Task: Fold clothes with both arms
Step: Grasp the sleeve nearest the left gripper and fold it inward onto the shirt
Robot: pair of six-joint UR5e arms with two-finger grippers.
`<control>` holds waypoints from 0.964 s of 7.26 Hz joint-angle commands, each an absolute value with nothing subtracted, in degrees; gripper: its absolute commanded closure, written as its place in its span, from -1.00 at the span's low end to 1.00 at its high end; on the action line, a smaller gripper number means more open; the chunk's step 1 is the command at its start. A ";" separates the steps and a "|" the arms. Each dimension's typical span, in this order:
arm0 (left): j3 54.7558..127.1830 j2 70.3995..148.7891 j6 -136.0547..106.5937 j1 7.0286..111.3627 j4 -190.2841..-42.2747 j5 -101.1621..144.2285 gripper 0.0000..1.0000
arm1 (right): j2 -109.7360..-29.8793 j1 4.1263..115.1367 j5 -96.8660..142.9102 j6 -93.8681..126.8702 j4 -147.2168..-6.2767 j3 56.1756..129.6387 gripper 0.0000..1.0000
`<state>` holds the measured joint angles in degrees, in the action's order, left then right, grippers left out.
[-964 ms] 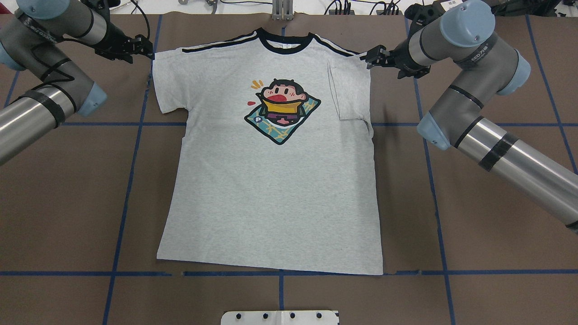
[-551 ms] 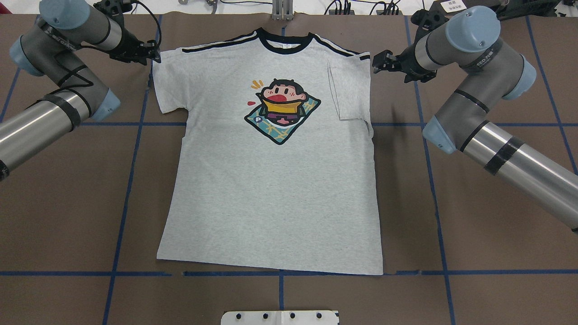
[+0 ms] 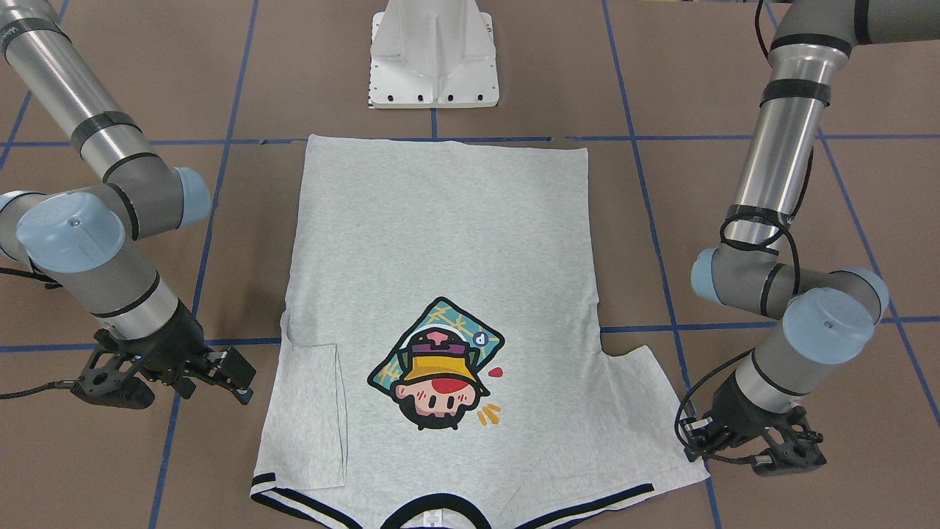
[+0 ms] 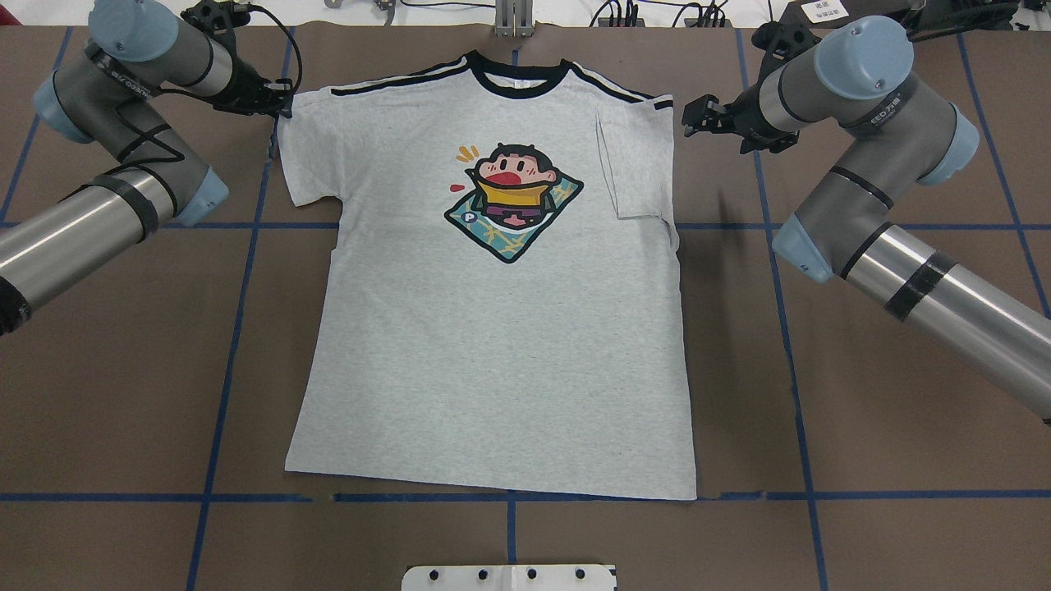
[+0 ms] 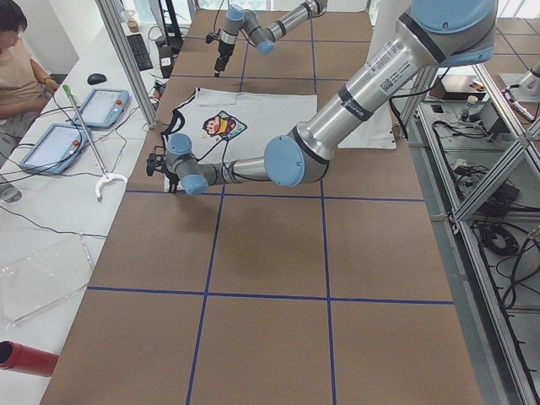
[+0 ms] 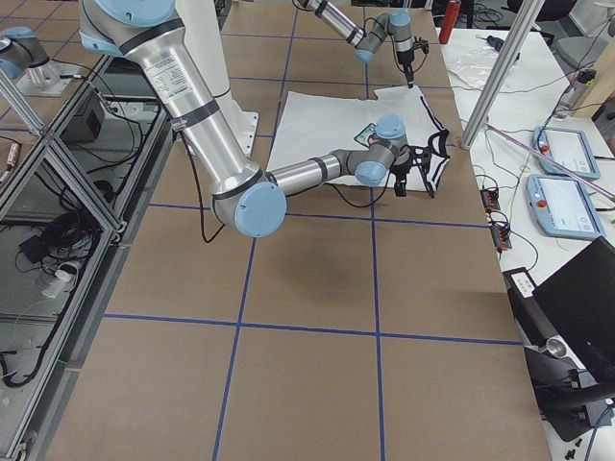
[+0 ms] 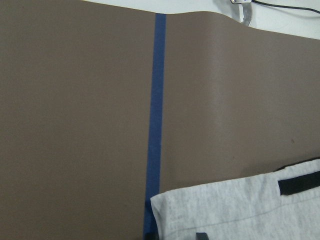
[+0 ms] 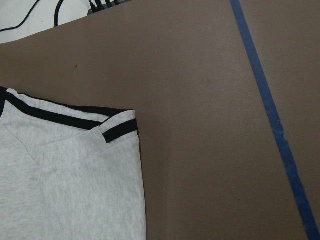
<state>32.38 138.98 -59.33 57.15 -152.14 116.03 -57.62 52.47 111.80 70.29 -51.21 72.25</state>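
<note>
The grey T-shirt (image 4: 493, 345) lies flat and face up, collar at the far edge and cartoon print (image 4: 513, 201) on the chest. Its right sleeve (image 4: 632, 164) is folded inward over the body; the left sleeve is spread out. My left gripper (image 4: 279, 100) is closing at the outer corner of the left sleeve (image 7: 240, 210), its fingertips just showing at the bottom of the left wrist view. My right gripper (image 4: 691, 115) is open and empty, a short gap away from the shirt's right shoulder (image 8: 117, 127). In the front-facing view the right gripper (image 3: 241, 382) is beside the folded sleeve.
Blue tape lines (image 4: 509, 497) grid the brown table cover. The white pedestal base (image 3: 433, 59) stands near the shirt's hem. Cables and a white bench edge run along the far side (image 4: 657, 12). A person (image 5: 21, 67) sits by tablets at the side bench.
My right gripper has drawn back to the right, off the shirt's shoulder. The left arm's elbow has swung inward while its gripper stays at the sleeve corner. The shirt has not moved.
</note>
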 commanded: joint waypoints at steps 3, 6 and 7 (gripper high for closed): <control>44.15 139.31 -67.99 55.21 -150.23 116.02 1.00 | -57.66 52.99 111.71 69.61 -51.33 71.98 -1.00; 45.53 141.14 -71.45 50.55 -147.22 108.57 1.00 | -57.66 53.17 111.97 68.99 -51.50 70.84 -1.00; 44.14 143.33 -73.02 50.54 -145.91 107.85 1.00 | -57.66 53.17 112.06 69.08 -51.42 70.84 -1.00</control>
